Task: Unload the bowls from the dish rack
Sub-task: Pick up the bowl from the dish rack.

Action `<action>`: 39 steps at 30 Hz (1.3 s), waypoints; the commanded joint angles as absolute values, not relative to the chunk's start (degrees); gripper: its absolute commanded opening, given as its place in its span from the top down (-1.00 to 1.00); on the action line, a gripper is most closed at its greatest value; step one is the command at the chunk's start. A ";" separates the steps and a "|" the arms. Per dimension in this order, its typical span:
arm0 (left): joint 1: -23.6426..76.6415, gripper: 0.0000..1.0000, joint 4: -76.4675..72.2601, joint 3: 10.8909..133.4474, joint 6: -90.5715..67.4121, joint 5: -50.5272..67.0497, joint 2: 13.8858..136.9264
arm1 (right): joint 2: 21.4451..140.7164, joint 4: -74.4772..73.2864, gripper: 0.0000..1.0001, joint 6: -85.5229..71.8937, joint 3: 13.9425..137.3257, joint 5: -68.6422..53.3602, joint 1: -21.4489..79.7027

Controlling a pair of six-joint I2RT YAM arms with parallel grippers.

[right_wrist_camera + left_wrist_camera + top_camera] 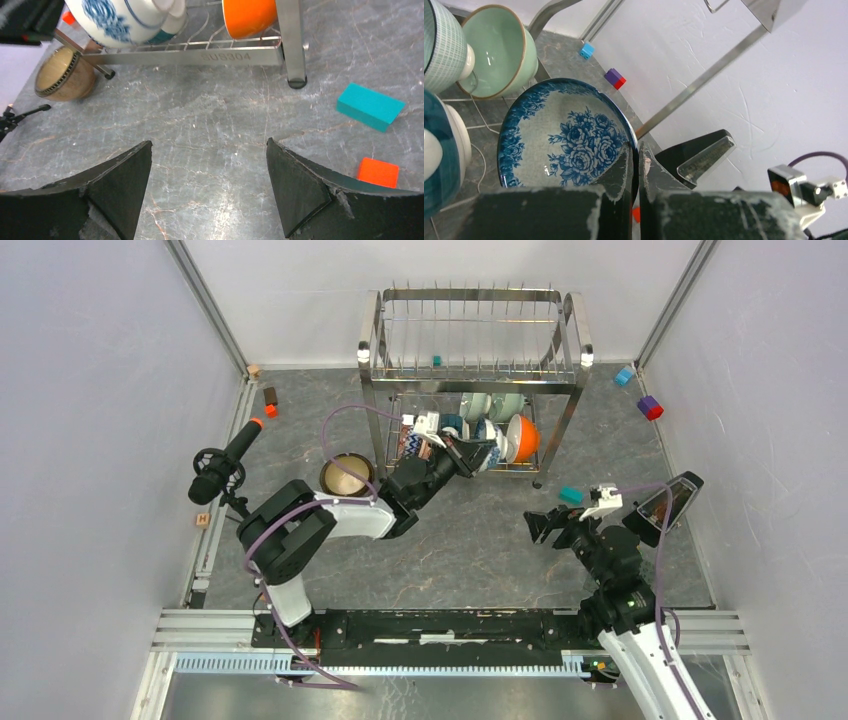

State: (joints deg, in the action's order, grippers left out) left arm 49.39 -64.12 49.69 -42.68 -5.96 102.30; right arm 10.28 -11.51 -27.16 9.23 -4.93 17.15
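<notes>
Left fingers (621,167) grip the rim of the blue bowl (569,140), already lifted off the lower tier of the rack (470,387); next it must go onto the counter (210,125), while right fingers (115,185) stand open, empty.

bright, even overhead light; soft faint shadows on the grey marbled tabletop (480,550). glare glints on the shiny steel wire rack (470,386). wrist views blur along their near bottom edges.

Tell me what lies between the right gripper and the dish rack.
Bare tabletop up to the dish rack, as the right wrist view shows; the teal block sits aside.
</notes>
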 commanded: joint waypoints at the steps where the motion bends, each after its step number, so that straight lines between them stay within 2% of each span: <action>1: 50.66 0.96 -71.21 47.02 -44.12 -7.64 96.04 | 9.52 -12.06 -0.80 -26.08 13.64 -5.36 17.27; 15: 57.69 0.96 -64.34 32.23 -42.03 -13.90 79.57 | 12.06 -17.68 -0.85 -23.39 21.39 -4.85 17.47; 26: 68.50 0.96 -34.99 28.59 -37.66 -26.88 64.27 | 16.08 -15.60 -0.86 -23.63 22.24 -13.00 18.34; 31: 72.53 0.96 -22.18 31.33 -34.73 -29.99 62.69 | 21.45 -15.65 -0.85 -22.51 22.76 -19.26 18.33; 39: 76.69 0.95 -3.11 37.79 -27.92 -33.66 64.14 | 26.90 -17.38 -0.85 -20.48 24.61 -21.12 18.34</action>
